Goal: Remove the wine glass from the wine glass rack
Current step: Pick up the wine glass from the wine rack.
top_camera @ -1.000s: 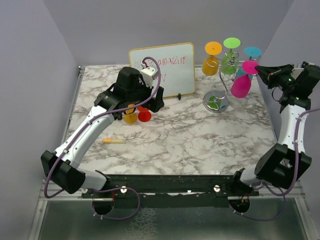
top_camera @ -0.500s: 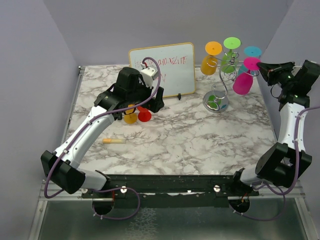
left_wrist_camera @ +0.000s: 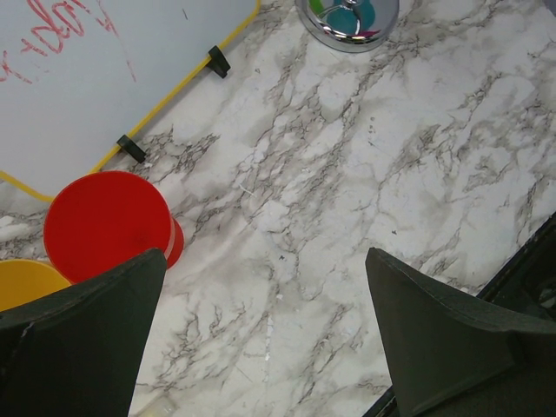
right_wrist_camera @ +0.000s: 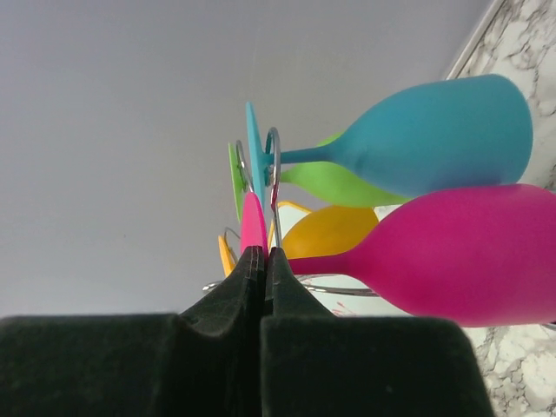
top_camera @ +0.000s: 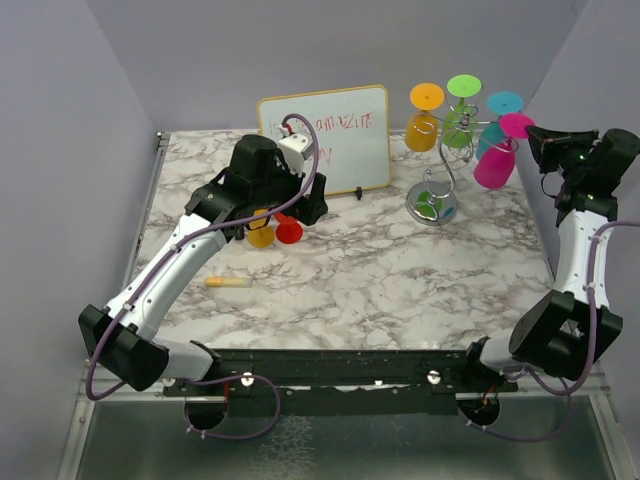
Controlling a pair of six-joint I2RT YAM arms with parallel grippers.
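The right fingers (right_wrist_camera: 217, 347) clench the pink wine glass (top_camera: 494, 166) by its foot, beside the wine glass rack (top_camera: 433, 207). The left fingers (left_wrist_camera: 78, 330) gape wide — over the surface (left_wrist_camera: 365, 174).

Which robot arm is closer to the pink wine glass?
Right. The right end effector pinches the pink wine glass by its foot; the left end effector hovers far across the table by the red glass.

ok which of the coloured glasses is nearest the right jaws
The pink glass: it alone is pinched in the shut right jaws. The teal glass, green glass and orange glass hang further off on the rack.
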